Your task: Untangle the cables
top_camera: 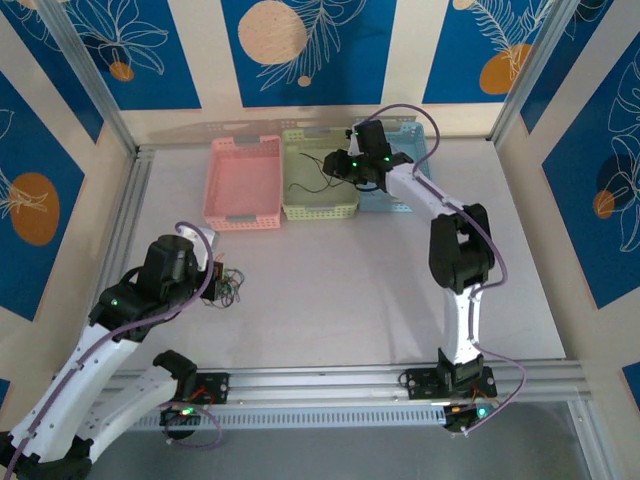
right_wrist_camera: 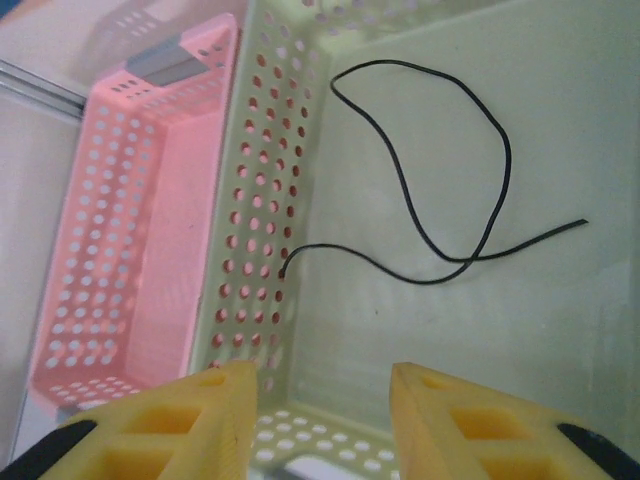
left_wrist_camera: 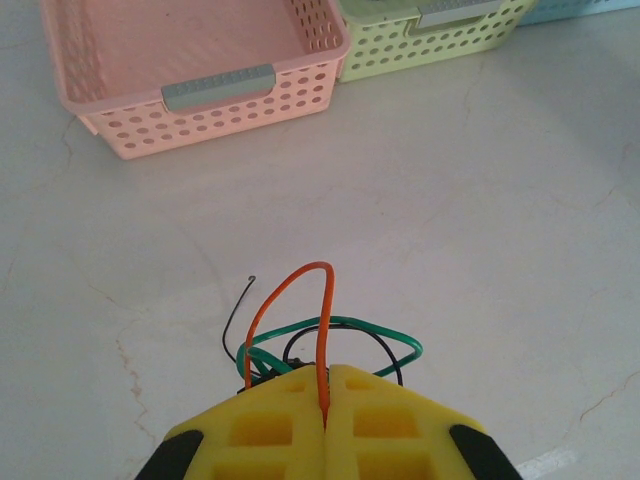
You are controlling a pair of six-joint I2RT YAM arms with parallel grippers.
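1 black wire (right_wrist_camera: 504,160) lies loose in the green bin (right_wrist_camera: 290,200), my R grip (right_wrist_camera: 322,420) part open over it. L grip (left_wrist_camera: 327,385) pinches the orange wire (left_wrist_camera: 300,272). Bunch (left_wrist_camera: 350,322) hanging from it is knotted, so lots left.

Both arms, the left arm (top_camera: 78,375) and the right arm (top_camera: 458,325), are built from white tubes joined by black blocks, and small green lights (top_camera: 116,300) are dotted on them. A thin purple cable (top_camera: 400,106) is strung along each arm. The fingers (left_wrist_camera: 270,425) are made of yellow blocks with square hollows, and black is seen at the outer edges.
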